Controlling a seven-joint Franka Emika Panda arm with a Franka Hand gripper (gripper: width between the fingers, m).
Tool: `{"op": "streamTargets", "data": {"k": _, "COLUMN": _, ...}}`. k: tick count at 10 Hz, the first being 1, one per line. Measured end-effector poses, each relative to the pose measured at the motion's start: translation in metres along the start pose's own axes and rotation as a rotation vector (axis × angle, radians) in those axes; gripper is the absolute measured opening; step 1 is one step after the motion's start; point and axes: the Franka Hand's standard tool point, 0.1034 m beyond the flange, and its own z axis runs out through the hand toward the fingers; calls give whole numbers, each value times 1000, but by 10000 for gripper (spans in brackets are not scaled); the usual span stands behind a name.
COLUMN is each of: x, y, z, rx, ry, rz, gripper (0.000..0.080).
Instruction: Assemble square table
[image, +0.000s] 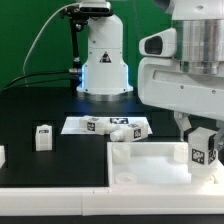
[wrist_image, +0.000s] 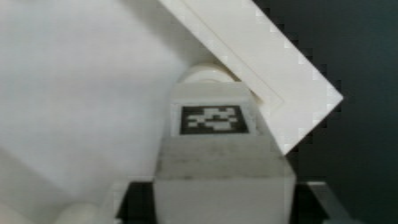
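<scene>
One chunky white leg (wrist_image: 217, 125), clenched in the gripper (image: 201, 142), stands upright at a corner of the square top (image: 150, 160) on the counter (image: 50, 165); it looks light, stiff, slick plastic, best gripped across flat sides

No readable words or numbers; only black-and-white square tags (wrist_image: 214, 118) show, on several legs (wrist_image: 217, 168) and the marker board (image: 75, 125).

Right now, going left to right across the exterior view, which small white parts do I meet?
A cut-off white part at the edge → leg lying end-on → lying legs → held leg in the gripper.
</scene>
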Motion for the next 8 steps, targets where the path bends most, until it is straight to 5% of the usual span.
{"op": "streamTargets", "data": {"k": 3, "x": -3, "y": 3, "z": 0, "rx": 15, "ry": 9, "rz": 311, "gripper": 285}}
{"op": "streamTargets", "data": {"k": 6, "x": -4, "y": 3, "z": 0, "rx": 12, "ry": 15, "rz": 261, "gripper": 294}}
{"op": "streamTargets", "data": {"k": 7, "x": -5, "y": 2, "z": -4, "rx": 10, "ry": 18, "rz": 121, "gripper": 464}}
{"op": "streamTargets", "data": {"k": 8, "x": -11, "y": 3, "z": -5, "rx": -27, "ry": 25, "rz": -84, "gripper": 606}}
